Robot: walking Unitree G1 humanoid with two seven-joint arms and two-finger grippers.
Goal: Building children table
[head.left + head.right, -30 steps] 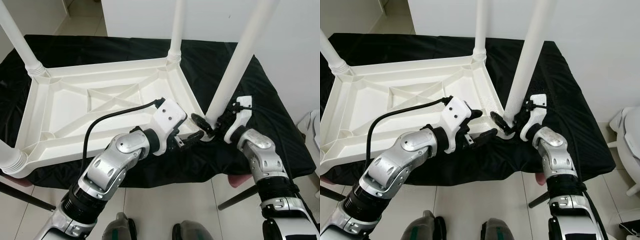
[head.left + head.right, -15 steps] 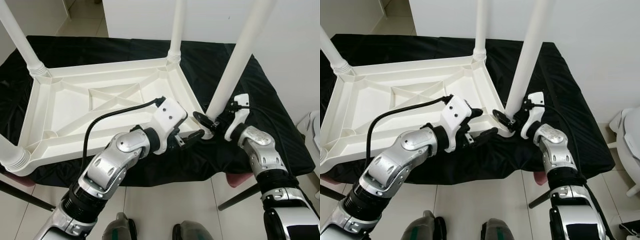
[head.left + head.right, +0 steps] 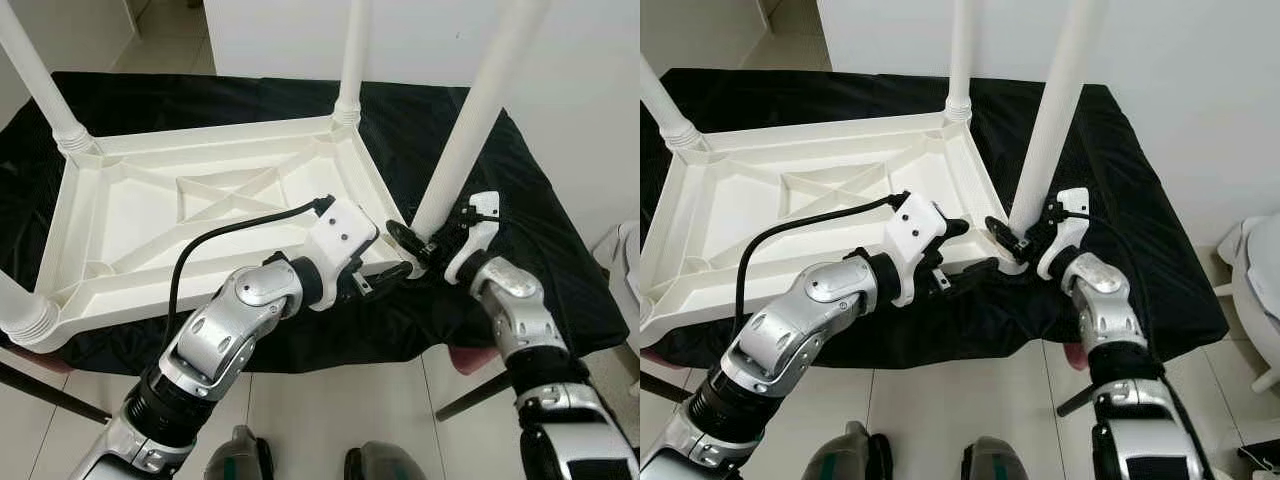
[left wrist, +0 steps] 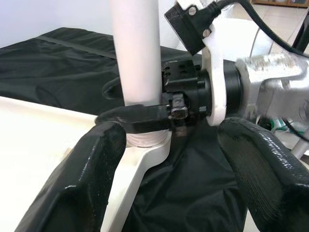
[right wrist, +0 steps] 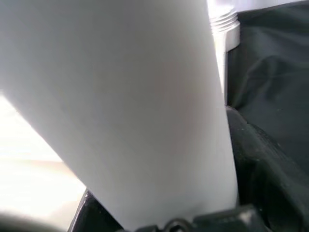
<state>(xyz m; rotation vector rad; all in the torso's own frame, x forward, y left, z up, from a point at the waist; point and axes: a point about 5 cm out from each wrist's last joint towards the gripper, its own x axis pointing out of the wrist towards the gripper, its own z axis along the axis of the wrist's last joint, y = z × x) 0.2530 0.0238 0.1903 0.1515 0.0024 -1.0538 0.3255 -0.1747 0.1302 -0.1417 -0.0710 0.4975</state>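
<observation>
The white plastic children's table top (image 3: 200,215) lies upside down on the black-draped bench (image 3: 520,190), three legs already standing. At its near right corner, the right hand (image 3: 418,243) is clenched around the base of the white tubular leg (image 3: 465,125). The left hand (image 4: 169,159) waits just beside, fingers spread. Best keep the leg plumb over its socket and twist it in, the left hand steadying the rim.

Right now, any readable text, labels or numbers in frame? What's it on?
None readable.
The upturned white table, its near-right leg and the black cloth: no print or labels visible.
The left hand and right hand: no markings legible.
</observation>
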